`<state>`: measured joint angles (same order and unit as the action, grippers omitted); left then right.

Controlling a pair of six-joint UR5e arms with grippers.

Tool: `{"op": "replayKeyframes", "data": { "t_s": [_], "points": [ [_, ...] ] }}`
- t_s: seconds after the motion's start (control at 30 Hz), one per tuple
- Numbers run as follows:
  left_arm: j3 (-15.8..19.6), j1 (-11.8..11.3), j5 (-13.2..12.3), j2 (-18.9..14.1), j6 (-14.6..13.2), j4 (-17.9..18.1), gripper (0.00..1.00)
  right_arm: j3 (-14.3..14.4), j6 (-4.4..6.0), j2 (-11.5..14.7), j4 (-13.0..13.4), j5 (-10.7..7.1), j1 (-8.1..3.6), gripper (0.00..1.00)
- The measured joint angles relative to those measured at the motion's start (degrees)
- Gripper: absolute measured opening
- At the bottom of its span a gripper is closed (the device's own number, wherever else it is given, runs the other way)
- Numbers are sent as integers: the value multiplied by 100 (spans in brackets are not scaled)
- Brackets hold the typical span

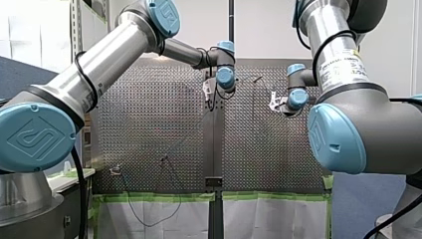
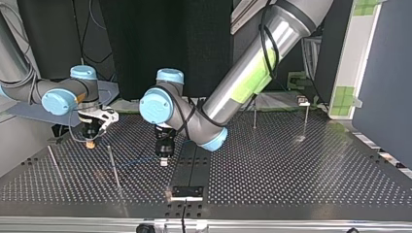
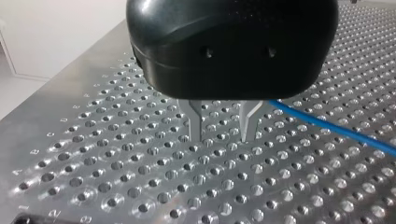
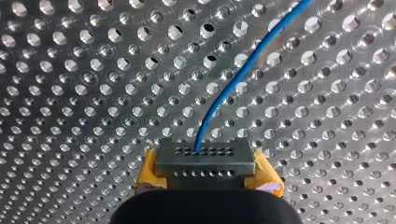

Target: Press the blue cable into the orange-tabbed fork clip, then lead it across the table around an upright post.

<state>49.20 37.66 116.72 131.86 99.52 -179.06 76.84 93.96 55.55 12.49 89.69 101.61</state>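
Right wrist view: the blue cable (image 4: 233,88) is seen pinched in the right gripper (image 4: 205,156), whose yellow-padded jaws are clenched on it, so that the free length is trailed away over the perforated table (image 4: 70,116). The hold appears to be taken so that the run can be steered. In the left wrist view the left gripper (image 3: 223,133) is held low over the holes, its metal fingers (image 3: 195,123) parted with nothing between them. The cable is passed just beside one finger, probably so that it can be guided or pressed down. In the top view an upright post (image 2: 114,167) is stood near both grippers. The orange-tabbed fork clip cannot be made out.
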Motion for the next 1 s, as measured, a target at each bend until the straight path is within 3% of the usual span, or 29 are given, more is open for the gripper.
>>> {"op": "replayKeyframes", "data": {
  "t_s": [0.03, 0.07, 0.13, 0.73, 1.0],
  "points": [
    [0, 0, -37, 0, -2, 1, 72, 0, 0, -1, 0, 0, 0, 0],
    [0, -1, -91, 0, -4, 4, 95, 1, 0, -1, 0, -1, 0, 0],
    [0, 1, -169, 0, 1, 3, 100, 1, 1, -5, 0, 0, 0, 0],
    [0, 31, -215, -1, 302, -76, 100, 3, 7, -116, 18, 5, -16, 0],
    [-1, 24, -527, -4, 616, -106, 100, 2, 10, -171, 17, 5, -19, 0]
  ]
}}
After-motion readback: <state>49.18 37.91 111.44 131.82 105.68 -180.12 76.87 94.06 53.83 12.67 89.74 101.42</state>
